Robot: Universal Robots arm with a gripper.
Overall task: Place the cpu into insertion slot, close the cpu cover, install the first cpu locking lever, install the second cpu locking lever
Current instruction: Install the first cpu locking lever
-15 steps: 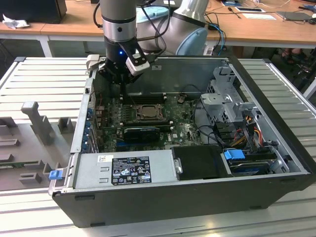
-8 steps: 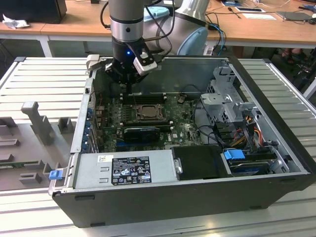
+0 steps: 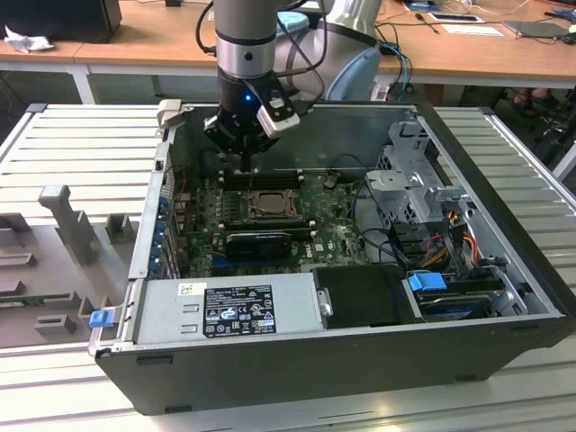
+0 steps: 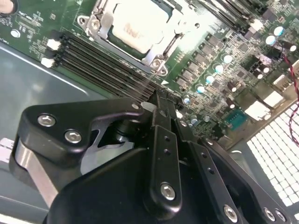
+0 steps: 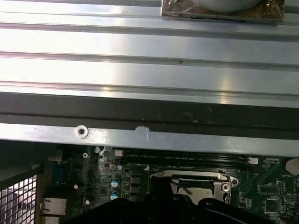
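While taken in whole from the exterior view, open computer case (image 3: pixel 315 378) on the ribbed worktop (image 3: pixel 81 135), with the hand (image 3: pixel 245 165) low over the long black memory slots (image 3: pixel 261 177), just beyond the insertion slot (image 3: pixel 268 205). Closer, in the second wrist view: fingers (image 4: pixel 161 140) pressed together, tips meeting above the memory slots; past them the cpu (image 4: pixel 135 23), seated flat in the insertion slot, pale face up, square with no longer side, edges parallel to the cpu cover (image 4: pixel 105 23) lying down around it. In the first wrist view, case wall and worktop ribs beyond the insertion slot
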